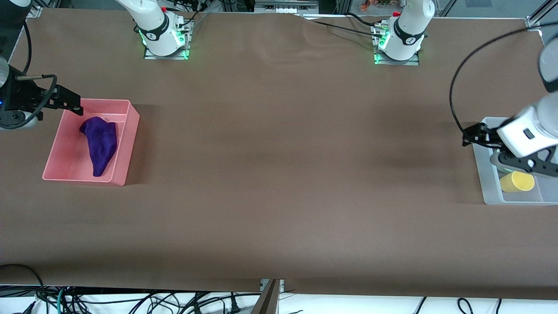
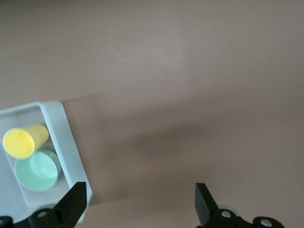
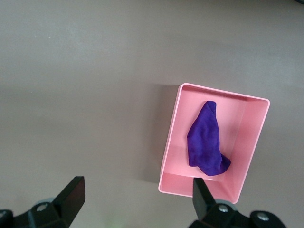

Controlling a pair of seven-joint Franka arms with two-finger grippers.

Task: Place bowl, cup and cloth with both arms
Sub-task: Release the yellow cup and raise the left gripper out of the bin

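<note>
Front view: cloth (image 1: 100, 144) lies in the pink bin (image 1: 130, 144), cup (image 1: 517, 181) on its side beside the bowl (image 2: 37, 171) in the clear bin (image 1: 490, 192). Everything looks placed. Right gripper (image 1: 65, 101) sits over the pink bin's rim, left gripper (image 2: 140, 202) above the clear bin, both spread wide and empty. Both are already high enough to clear the bin walls. Bare table between the bins gives plenty of room.

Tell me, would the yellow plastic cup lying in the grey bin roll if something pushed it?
Probably: the yellow plastic cup lies on its side in the pale grey bin. It likely wouldn't go far, with the mint-green bowl right beside it.
</note>
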